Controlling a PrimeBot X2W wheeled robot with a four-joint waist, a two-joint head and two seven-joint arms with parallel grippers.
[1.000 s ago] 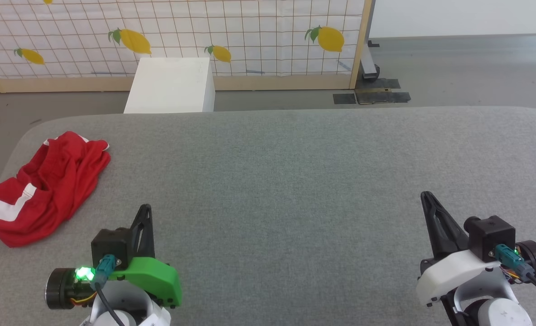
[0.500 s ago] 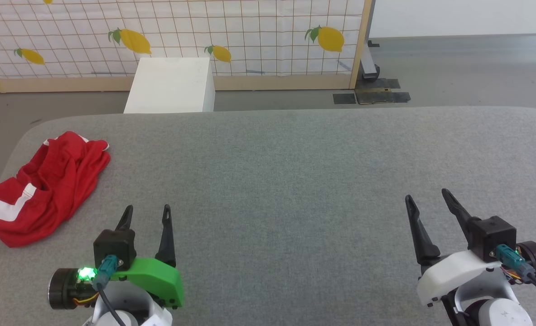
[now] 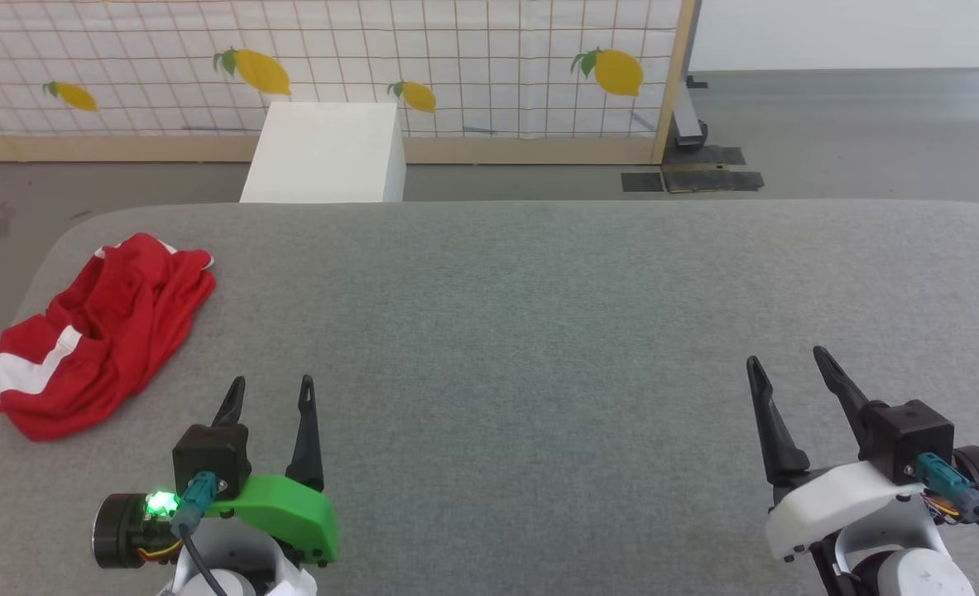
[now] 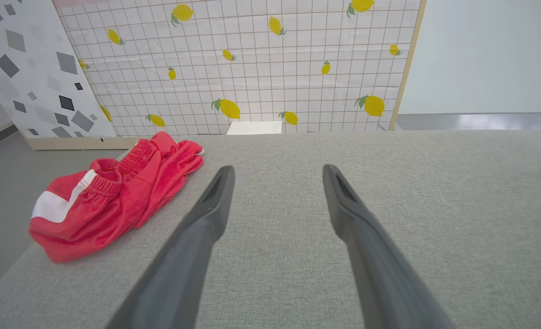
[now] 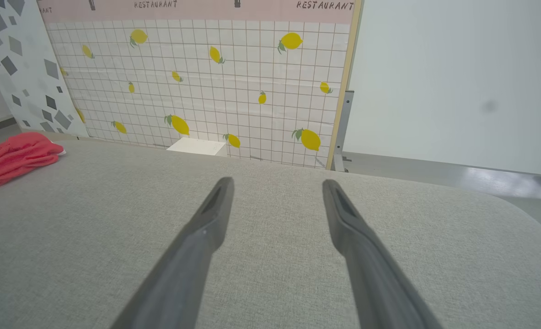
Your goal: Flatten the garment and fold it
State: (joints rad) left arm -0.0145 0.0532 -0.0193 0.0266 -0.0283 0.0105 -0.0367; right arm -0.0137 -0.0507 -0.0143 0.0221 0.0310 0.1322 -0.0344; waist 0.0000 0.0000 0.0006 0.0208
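With the left tool (image 3: pixel 272 381) and the right tool (image 3: pixel 787 356) wide open and empty, the crumpled garment (image 3: pixel 96 335) could be pushed off the left edge of the tabletop (image 3: pixel 497 314) if grasped carelessly.

Left gripper (image 3: pixel 272 382) at 7 o'clock, right gripper (image 3: pixel 786 356) at 5 o'clock; both jaws spread wide, fingers pointing toward 12.

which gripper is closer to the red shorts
Left. The left gripper is open just right of the shorts, beside their near end and not touching. The right gripper, also open, is much farther off to their right.
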